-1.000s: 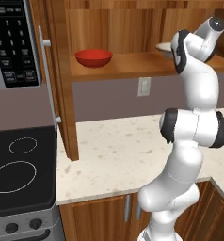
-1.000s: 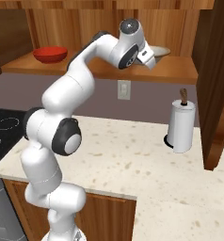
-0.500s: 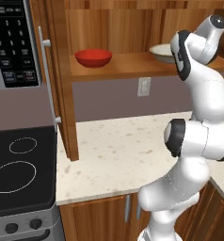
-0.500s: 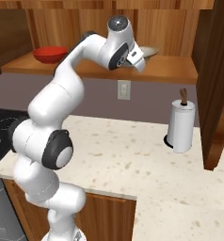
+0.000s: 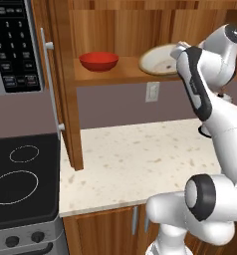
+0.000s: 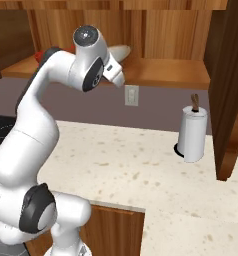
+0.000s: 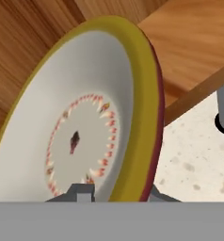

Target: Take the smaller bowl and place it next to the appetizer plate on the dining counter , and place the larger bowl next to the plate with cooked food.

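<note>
Cream with an olive-gold rim, the larger bowl (image 7: 85, 122) looms close to our hand camera, seen nearly edge-on across its inside, with a ring of small reddish marks on its pale floor. Our gripper (image 7: 115, 190) sits at the bottom of that view with one grey fingertip (image 7: 80, 192) inside the bowl against the pale inner wall and the other tip just outside the rim, so the rim runs between the two. The fingers are drawn in close on either side of the rim and look pinched onto it, though the tips are mostly cut off at the edge of the view.

From our left base view the larger bowl (image 5: 159, 60) is held tilted up in our gripper at the wooden shelf (image 5: 125, 74) under the cabinets, partly hidden behind our arm's white wrist. The red bowl (image 5: 98, 61) stands on the same shelf, well apart to the left. In the right base view only a pale sliver of the larger bowl (image 6: 122, 50) shows behind the hand, and a bit of the red bowl (image 6: 40, 56) peeks out past the arm.

Below the shelf lies the speckled beige counter (image 6: 141, 165), with a paper towel roll (image 6: 192, 132) standing upright near the back wall.
</note>
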You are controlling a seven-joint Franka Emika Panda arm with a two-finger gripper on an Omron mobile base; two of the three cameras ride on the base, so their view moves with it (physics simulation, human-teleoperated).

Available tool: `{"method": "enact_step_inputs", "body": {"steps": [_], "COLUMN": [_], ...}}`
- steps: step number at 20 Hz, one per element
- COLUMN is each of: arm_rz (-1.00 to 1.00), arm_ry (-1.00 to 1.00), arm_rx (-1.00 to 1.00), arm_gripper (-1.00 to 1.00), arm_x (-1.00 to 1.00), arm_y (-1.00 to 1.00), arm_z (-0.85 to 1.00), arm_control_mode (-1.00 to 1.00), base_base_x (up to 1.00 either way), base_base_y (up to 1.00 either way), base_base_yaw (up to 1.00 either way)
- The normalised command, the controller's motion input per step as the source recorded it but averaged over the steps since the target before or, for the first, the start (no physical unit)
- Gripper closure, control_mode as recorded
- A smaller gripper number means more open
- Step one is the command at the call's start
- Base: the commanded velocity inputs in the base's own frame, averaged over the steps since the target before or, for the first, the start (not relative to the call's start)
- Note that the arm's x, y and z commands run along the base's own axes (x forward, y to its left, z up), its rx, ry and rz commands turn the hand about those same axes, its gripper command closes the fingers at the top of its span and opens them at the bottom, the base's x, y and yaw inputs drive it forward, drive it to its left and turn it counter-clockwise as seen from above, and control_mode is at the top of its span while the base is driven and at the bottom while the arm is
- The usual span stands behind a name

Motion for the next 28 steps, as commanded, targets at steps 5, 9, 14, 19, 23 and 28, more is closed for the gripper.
{"method": "enact_step_inputs", "body": {"steps": [5, 9, 14, 19, 23, 28], "arm_rz": [0.1, 0.06, 0.02, 0.06, 0.03, 0.0], "arm_ry": [-0.01, -0.01, -0.03, 0.03, 0.01, 0.0], "arm_rx": [0.12, 0.09, -0.04, -0.11, -0.03, 0.0], "arm_gripper": [1.0, 1.0, 1.0, 1.0, 1.0, 1.0], "arm_x": [-1.0, -0.98, -0.87, -0.41, -0.09, 0.0], "arm_y": [0.21, -0.05, 0.0, 0.17, 0.05, 0.0], "arm_z": [0.01, 0.0, -0.02, -0.11, -0.07, 0.0], "arm_control_mode": [-1.0, -1.0, -1.0, -1.0, 1.0, 1.0], "base_base_x": [0.0, 0.0, 0.0, 0.0, -0.45, -0.9], "base_base_y": [0.0, 0.0, 0.0, 0.0, 0.14, 0.37], "base_base_yaw": [0.0, 0.0, 0.0, 0.0, 0.14, 0.19]}}
